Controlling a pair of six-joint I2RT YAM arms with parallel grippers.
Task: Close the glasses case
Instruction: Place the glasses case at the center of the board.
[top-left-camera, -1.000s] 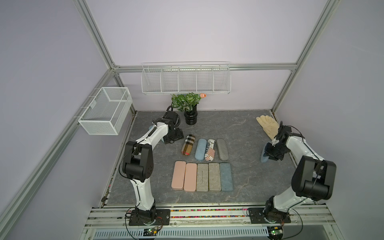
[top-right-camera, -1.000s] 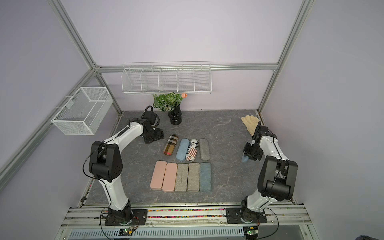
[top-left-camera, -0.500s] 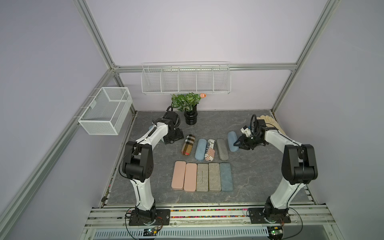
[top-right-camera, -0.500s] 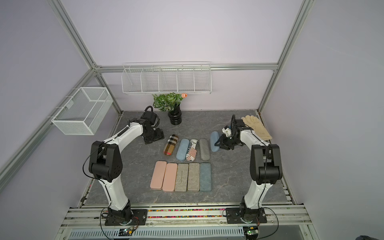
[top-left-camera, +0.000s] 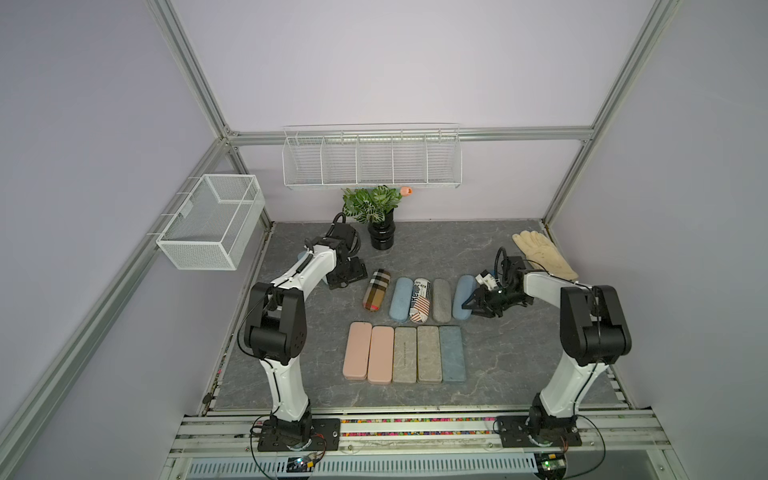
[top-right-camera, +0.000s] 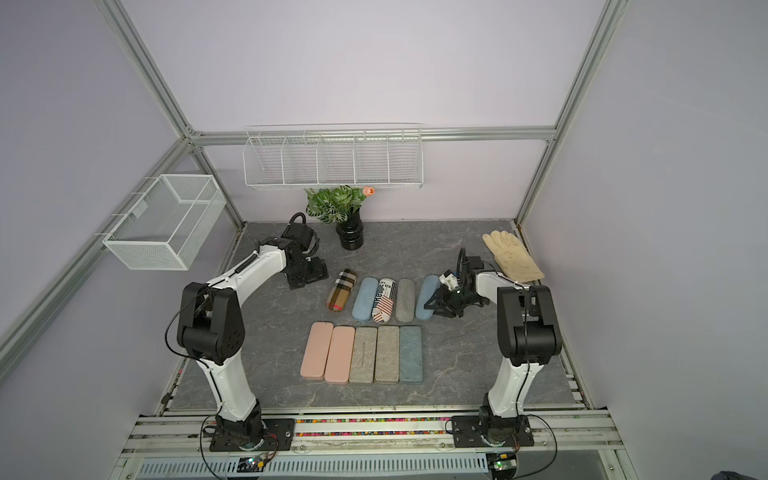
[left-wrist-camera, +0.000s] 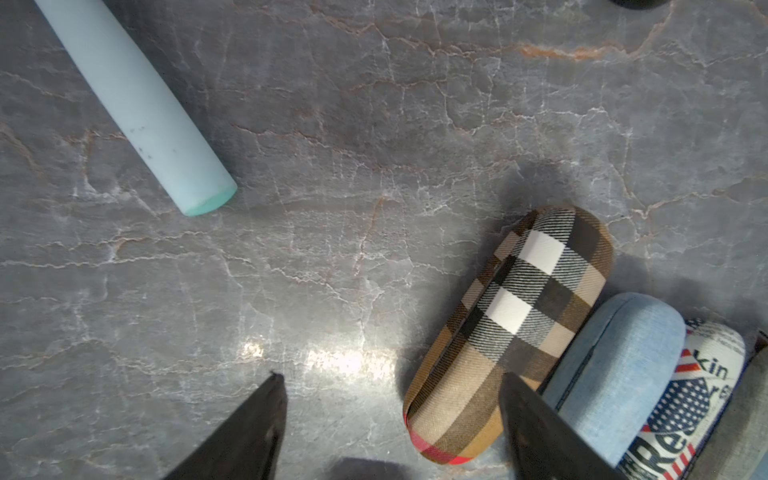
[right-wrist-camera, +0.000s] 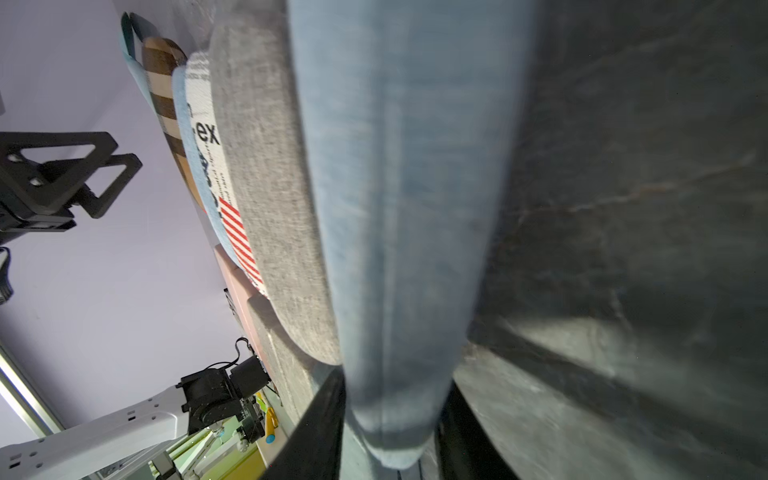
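A light blue glasses case (top-left-camera: 462, 291) (top-right-camera: 428, 291) lies closed at the right end of the back row, beside a grey case (top-left-camera: 441, 299). My right gripper (top-left-camera: 473, 303) (top-right-camera: 432, 305) reaches it low from the right, shut on it. In the right wrist view the blue case (right-wrist-camera: 407, 208) runs between the two black fingers (right-wrist-camera: 316, 424), which press its sides at the near end. My left gripper (top-left-camera: 347, 274) (top-right-camera: 307, 276) hangs open over bare table next to the plaid case (left-wrist-camera: 511, 332), holding nothing (left-wrist-camera: 390, 375).
The back row also holds a plaid case (top-left-camera: 376, 289), a blue case (top-left-camera: 401, 299) and a flag-print case (top-left-camera: 419, 299). Several flat cases (top-left-camera: 405, 353) lie in front. A mint cylinder (left-wrist-camera: 137, 104), a potted plant (top-left-camera: 376, 216), a glove (top-left-camera: 544, 253) and wire baskets (top-left-camera: 370, 158) surround them.
My right arm swung in from the table's right edge, carrying the blue case to the row's right end beside the grey case. The left arm has not moved.
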